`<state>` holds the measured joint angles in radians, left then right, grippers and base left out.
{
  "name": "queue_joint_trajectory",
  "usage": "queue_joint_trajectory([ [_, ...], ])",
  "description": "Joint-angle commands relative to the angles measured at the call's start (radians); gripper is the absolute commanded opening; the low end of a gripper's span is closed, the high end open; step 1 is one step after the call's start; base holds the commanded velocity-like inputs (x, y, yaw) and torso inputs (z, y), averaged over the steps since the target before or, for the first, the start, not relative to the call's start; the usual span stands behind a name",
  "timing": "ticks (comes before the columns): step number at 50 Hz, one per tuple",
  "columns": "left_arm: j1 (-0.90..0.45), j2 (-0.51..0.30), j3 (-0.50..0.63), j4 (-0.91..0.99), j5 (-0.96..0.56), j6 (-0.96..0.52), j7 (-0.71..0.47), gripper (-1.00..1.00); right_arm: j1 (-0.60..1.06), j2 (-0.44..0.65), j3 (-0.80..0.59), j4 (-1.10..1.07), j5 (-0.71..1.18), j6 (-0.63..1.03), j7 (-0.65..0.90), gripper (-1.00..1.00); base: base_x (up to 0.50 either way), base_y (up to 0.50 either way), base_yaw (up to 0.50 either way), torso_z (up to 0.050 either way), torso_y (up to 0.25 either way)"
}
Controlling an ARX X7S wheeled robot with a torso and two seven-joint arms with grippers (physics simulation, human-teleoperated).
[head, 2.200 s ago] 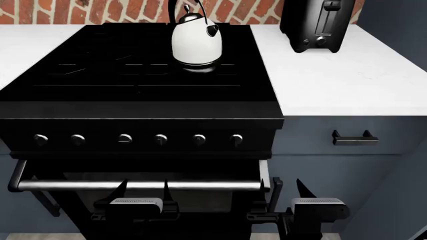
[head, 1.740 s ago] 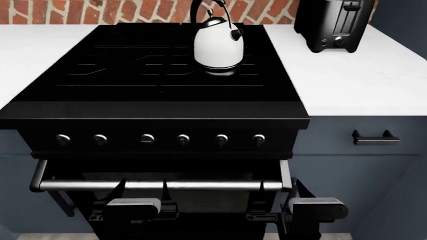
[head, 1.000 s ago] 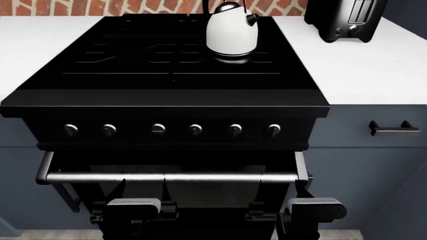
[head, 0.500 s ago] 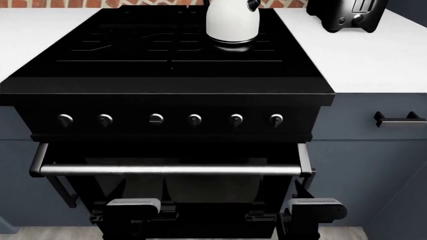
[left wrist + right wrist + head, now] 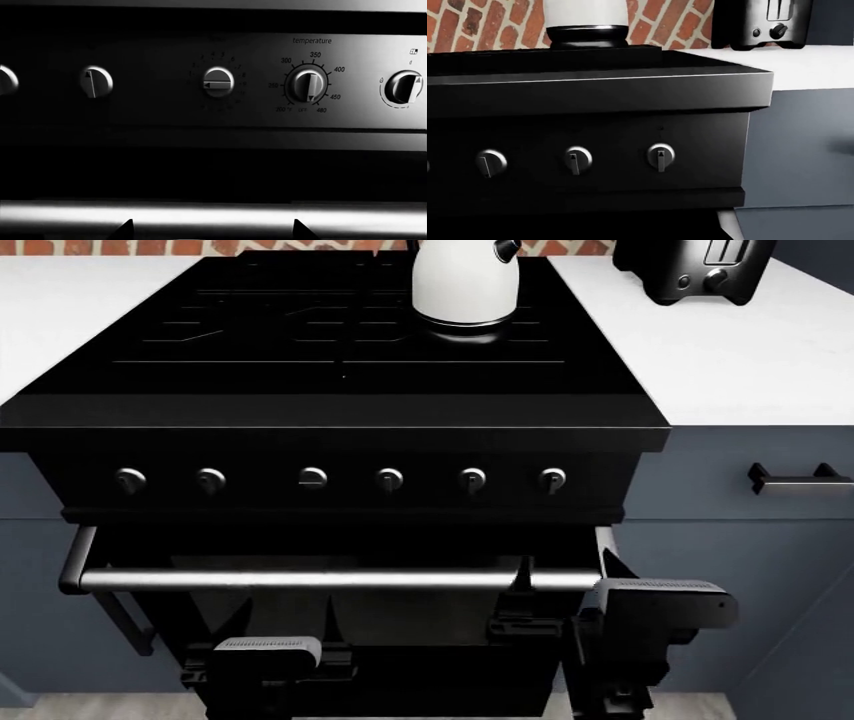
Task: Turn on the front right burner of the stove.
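Observation:
The glossy black stove (image 5: 334, 400) fills the head view, with six small silver knobs in a row; the rightmost knob (image 5: 551, 479) sits at the panel's right end. The steel oven handle (image 5: 294, 581) runs below them. My left gripper (image 5: 287, 620) is open and empty, low in front of the oven door; in the left wrist view its gripper (image 5: 211, 230) is just below the handle (image 5: 213, 216), facing the knobs (image 5: 218, 82). My right gripper (image 5: 565, 575) is open and empty at the handle's right end, below the rightmost knob (image 5: 660, 156). One of its fingertips shows at the bottom edge of the right wrist view.
A white kettle (image 5: 463, 285) stands on the back right of the cooktop. A black toaster (image 5: 694, 268) sits on the white counter (image 5: 747, 360) to the right. A blue-grey drawer with a black handle (image 5: 798, 480) is right of the stove.
My right arm has risen from low by the oven door to the level of the oven handle's right end. Earlier, the head view moved closer to the stove. The left arm stays put.

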<state>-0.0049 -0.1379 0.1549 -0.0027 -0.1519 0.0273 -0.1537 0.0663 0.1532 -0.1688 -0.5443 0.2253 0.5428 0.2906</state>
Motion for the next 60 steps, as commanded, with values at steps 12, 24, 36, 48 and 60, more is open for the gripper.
queue_joint_trajectory([
  [12, -0.006, -0.013, 0.015, -0.007, -0.021, 0.004, -0.008, 1.0, 0.374, -0.019, -0.082, -0.038, -0.025, 0.397, 0.121, 1.0, 0.0, 0.0, 0.0, 0.0, 0.0],
  [24, -0.006, -0.021, 0.023, -0.008, -0.03, 0.011, -0.012, 1.0, 0.425, -0.052, -0.083, 0.122, -0.043, 0.338, 0.159, 1.0, 0.0, 0.0, 0.0, 0.0, 0.0],
  [36, -0.006, -0.027, 0.03, -0.008, -0.036, 0.011, -0.019, 1.0, 0.419, -0.055, -0.09, 0.237, -0.025, 0.272, 0.148, 1.0, 0.0, 0.0, 0.0, 0.0, 0.0],
  [48, -0.01, -0.032, 0.037, -0.012, -0.042, 0.012, -0.025, 1.0, 0.446, -0.051, -0.096, 0.304, -0.018, 0.238, 0.15, 1.0, 0.0, 0.0, 0.0, 0.0, 0.0],
  [60, -0.014, -0.037, 0.044, -0.014, -0.047, 0.007, -0.031, 1.0, 0.467, -0.048, -0.104, 0.381, -0.015, 0.188, 0.151, 1.0, 0.0, 0.0, 0.0, 0.0, 0.0],
])
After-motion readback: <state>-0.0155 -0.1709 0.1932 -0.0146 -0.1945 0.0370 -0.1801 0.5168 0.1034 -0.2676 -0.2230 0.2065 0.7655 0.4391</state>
